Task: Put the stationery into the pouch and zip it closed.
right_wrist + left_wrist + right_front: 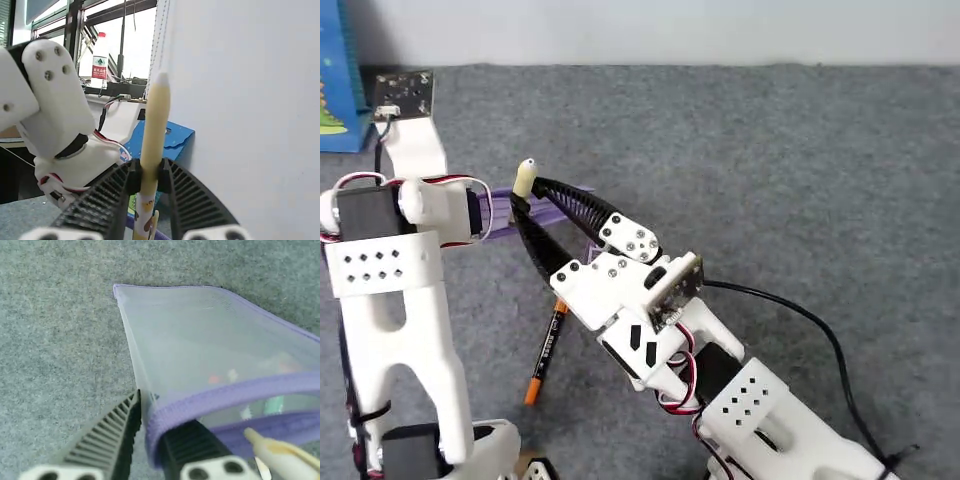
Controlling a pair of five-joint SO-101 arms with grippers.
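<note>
Left claw (151, 416) is clamped on the purple zip edge of the pouch (200, 340), with one finger on each side of the edge at the corner of the mouth. The pouch is translucent and is held up above the grey desk (800, 180). Its mouth is held open: the two purple edges are seen apart in the left wrist view. Small orange, white and green items are seen through the pouch wall; they are too blurred to be identified.

Right claw (150, 175) is closed on a cream pen (155, 125). The pen is gripped at its lower half and stands nearly upright between the fingers, with its cream end pointing up. In the high view, the right claw (525, 195) is placed over the pouch (550, 213), just beside the left arm's wrist. The cream pen (525, 180) rises above the fingertips, and its lower part sticks out below the fingers. In the left wrist view, the cream pen (280, 452) is seen just beside the open mouth. Contact with the pouch cannot be determined.

An orange pen (546, 350) lies on the desk outside the pouch, between the two arms and near the body of the right arm.

A blue box (340, 90) stands at the far left corner of the desk.
</note>
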